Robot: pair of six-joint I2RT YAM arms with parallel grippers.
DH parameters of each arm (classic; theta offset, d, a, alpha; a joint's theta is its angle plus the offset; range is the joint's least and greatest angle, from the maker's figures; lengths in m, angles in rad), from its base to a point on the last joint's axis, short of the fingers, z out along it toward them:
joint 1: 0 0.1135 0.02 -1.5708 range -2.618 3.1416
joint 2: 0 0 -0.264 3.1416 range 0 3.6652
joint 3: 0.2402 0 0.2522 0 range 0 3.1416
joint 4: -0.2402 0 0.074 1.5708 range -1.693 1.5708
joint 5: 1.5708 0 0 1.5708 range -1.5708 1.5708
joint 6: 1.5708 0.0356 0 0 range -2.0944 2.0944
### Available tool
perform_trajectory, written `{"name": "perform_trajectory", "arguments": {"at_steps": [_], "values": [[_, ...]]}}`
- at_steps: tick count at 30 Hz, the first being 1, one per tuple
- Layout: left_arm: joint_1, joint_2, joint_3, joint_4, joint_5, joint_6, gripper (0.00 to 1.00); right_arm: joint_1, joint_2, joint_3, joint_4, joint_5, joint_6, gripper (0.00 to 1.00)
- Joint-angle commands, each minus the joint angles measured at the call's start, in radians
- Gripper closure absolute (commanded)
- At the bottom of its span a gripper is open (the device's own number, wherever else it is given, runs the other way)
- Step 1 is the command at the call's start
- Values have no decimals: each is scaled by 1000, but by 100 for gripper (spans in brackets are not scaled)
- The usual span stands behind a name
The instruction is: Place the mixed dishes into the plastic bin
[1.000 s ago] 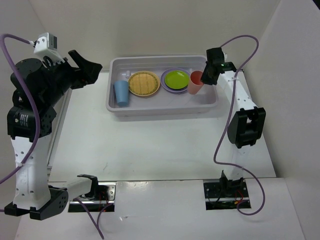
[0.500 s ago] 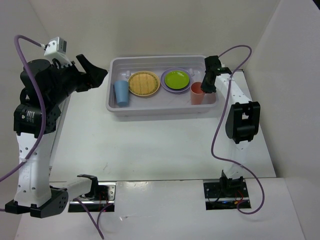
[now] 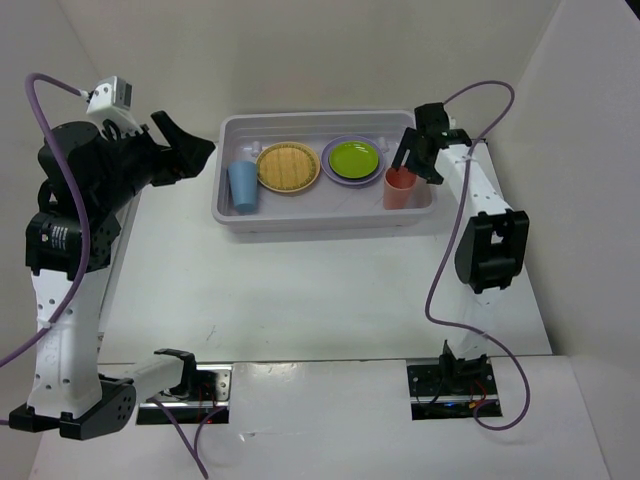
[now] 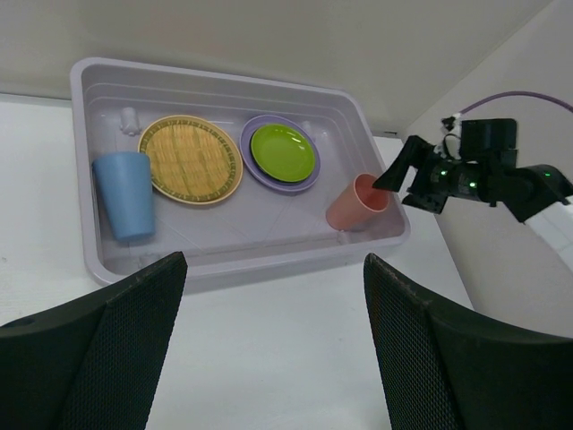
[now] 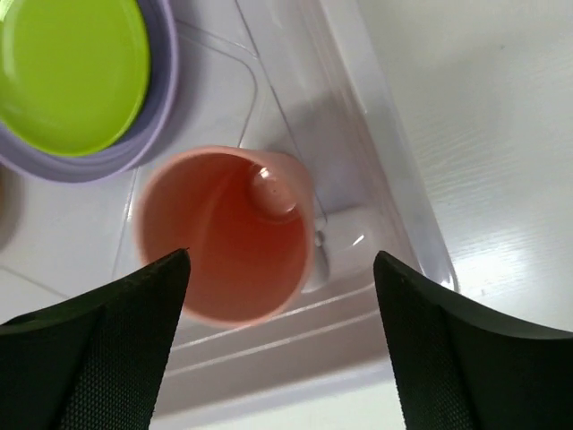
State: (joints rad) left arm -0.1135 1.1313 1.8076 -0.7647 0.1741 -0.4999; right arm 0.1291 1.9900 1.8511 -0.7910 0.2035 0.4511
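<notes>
The plastic bin holds all the dishes in view. A blue cup lies on its side at its left end, beside a woven yellow-brown disc. A lime green plate rests on a lilac plate. The coral-red cup stands upright in the bin's right front corner. My right gripper hangs open just above that cup, with the jaws wide and apart from its rim. Raised at the left of the bin, my left gripper is open and holds nothing.
White walls close in the table on the left, back and right. The bin's right rim lies close to the right arm's forearm. The left wrist view shows the bin from the front, and the right gripper over it.
My right gripper lowered the coral-red cup into the bin's right front corner, then opened and let it go. The left arm shifted slightly toward the bin, then held still.
</notes>
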Motion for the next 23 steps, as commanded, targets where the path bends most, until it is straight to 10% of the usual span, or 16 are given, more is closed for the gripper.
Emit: {"name": "perform_trajectory", "arguments": {"at_steps": [1,23], "values": [[5,-27,-11,44,18,14,13,9,-196,59,-5,5,-3,10],[5,-38,-86,85,84,-14,13,90,-858,-332,239,-164,-2,0]]}}
